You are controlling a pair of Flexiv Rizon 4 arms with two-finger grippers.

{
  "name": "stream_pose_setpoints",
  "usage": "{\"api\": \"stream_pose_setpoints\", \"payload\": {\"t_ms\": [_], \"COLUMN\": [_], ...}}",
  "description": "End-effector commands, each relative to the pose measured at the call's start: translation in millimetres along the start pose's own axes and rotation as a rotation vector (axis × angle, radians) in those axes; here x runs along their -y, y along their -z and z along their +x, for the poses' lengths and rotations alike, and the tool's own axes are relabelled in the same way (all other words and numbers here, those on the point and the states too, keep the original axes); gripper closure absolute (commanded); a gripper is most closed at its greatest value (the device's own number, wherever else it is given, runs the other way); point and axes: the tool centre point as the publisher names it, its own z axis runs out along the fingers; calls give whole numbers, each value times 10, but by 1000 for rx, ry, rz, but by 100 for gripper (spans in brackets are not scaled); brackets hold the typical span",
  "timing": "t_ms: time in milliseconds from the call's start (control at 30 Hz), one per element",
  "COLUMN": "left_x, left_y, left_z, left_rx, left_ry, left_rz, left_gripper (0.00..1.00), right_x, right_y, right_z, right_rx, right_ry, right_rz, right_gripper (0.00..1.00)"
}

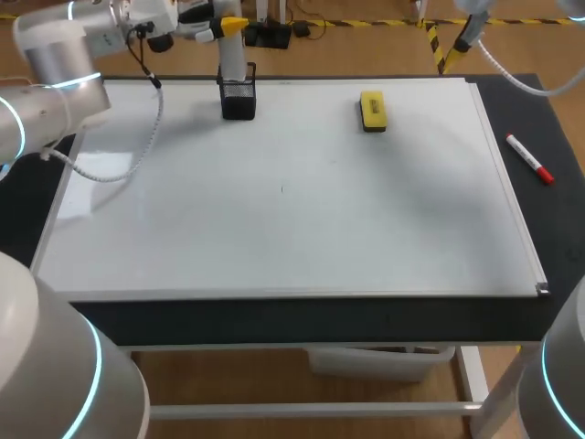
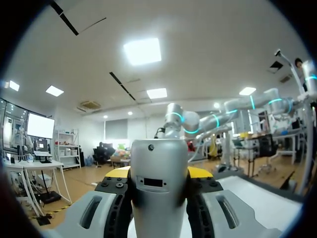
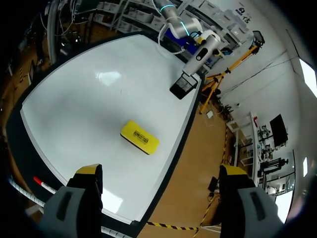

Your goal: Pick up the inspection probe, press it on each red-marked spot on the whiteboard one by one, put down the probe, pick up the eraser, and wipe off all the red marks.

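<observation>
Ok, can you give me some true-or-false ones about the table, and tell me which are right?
1. The yellow eraser lies on the whiteboard. True.
2. The red marker lies on the whiteboard. False: it lies on the dark table, just past the board's right edge.
3. The left gripper is shut on the probe. True.
4. The right gripper holds the eraser. False: its fingers are open and apart from the eraser, which lies free on the board.
5. The whiteboard is full of red marks. False: no red marks show on it.
</observation>
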Motion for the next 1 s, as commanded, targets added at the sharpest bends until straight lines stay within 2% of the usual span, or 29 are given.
{"api": "stream_pose_setpoints", "payload": {"t_ms": [33, 1000], "left_x": [-68, -322], "left_y": [-18, -3], "left_z": [-123, -342], "left_rx": [-73, -52], "left_ry": [-2, 9], "left_rz": [12, 27], "left_gripper": [100, 100], "right_x": [-2, -2], "right_y": [11, 11], "right_z": [-3, -3], "right_rx": [-5, -5], "right_ry": [2, 2], "right_rz": [3, 3], "right_gripper": [0, 0]}}
